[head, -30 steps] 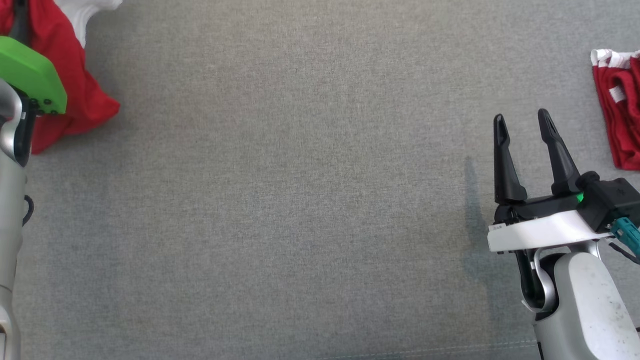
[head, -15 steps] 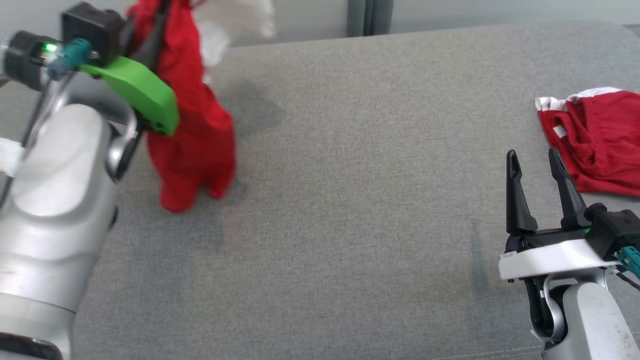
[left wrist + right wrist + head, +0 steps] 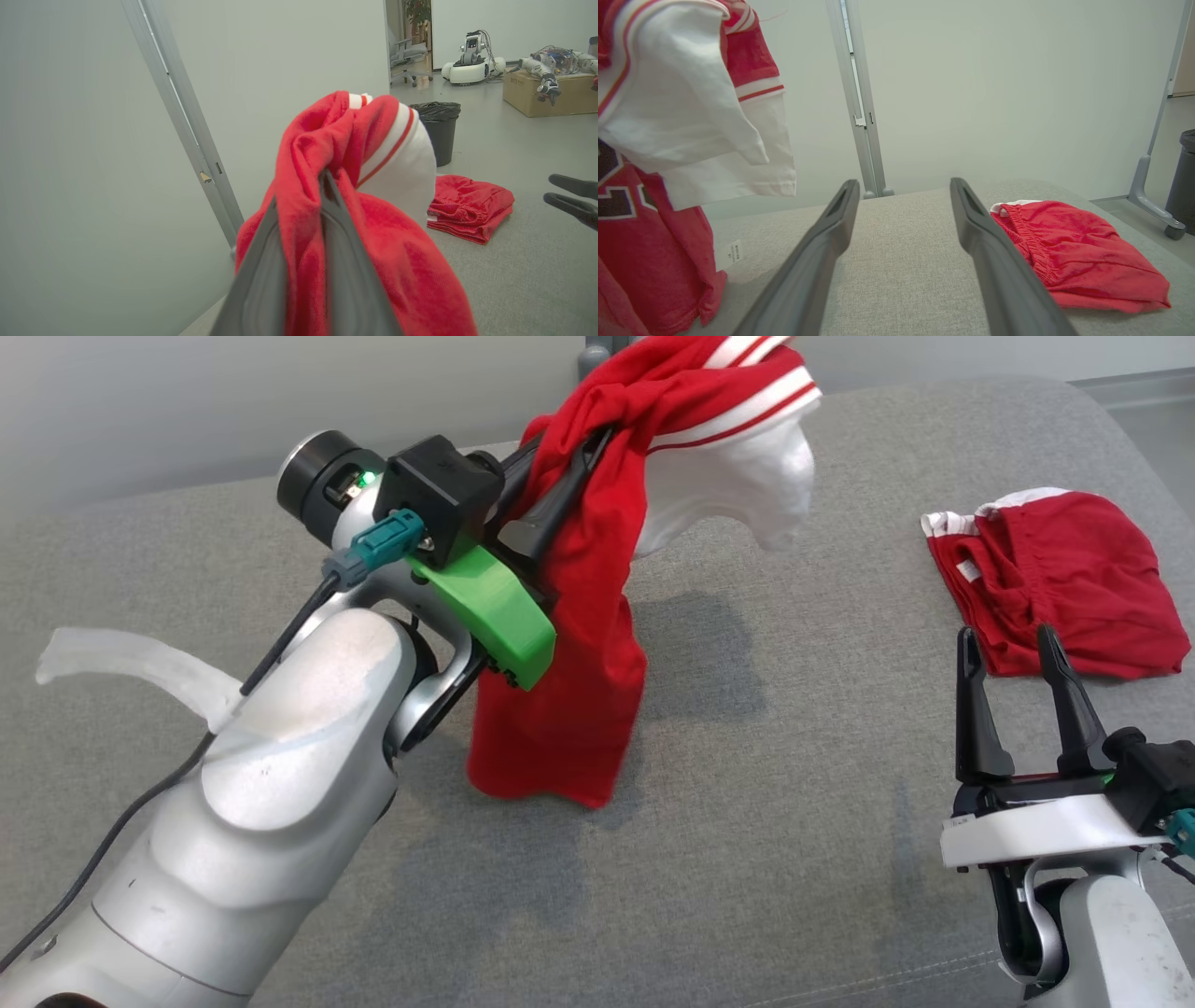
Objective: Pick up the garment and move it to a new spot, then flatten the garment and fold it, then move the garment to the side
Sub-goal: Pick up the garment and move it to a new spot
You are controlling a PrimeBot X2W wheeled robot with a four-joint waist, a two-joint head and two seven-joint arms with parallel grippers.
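From my station, the biggest thing I see is the grey fabric surface (image 3: 794, 803), which runs across the whole head view. Over its left half my left arm (image 3: 280, 803) reaches up and forward, pale and bulky, with a green plate at the wrist.

The left gripper (image 3: 597, 439) is raised well above the surface and closed tight on the jersey (image 3: 579, 644). In the left wrist view its two fingers (image 3: 261, 270) are pinched together, with a bunch of red cloth squeezed between them. The jersey is red with white sleeves edged in red and white stripes. It hangs from the gripper in a long crumpled column, one white sleeve swinging out to the right. Its lower hem comes down to the surface, though I cannot tell whether it actually touches. In the right wrist view I can read part of a dark number outlined in white on the front.

Well apart from it, at the right rear of the surface, a pair of red shorts (image 3: 1064, 579) lies folded flat, white waistband towards the left.

The right gripper (image 3: 1006, 635) sits low at the lower right, just short of the shorts, fingers spread apart and holding nothing.

On the floor beyond stands a black bin (image 3: 439, 130). A small white label (image 3: 733, 252) hangs at the jersey's hem.
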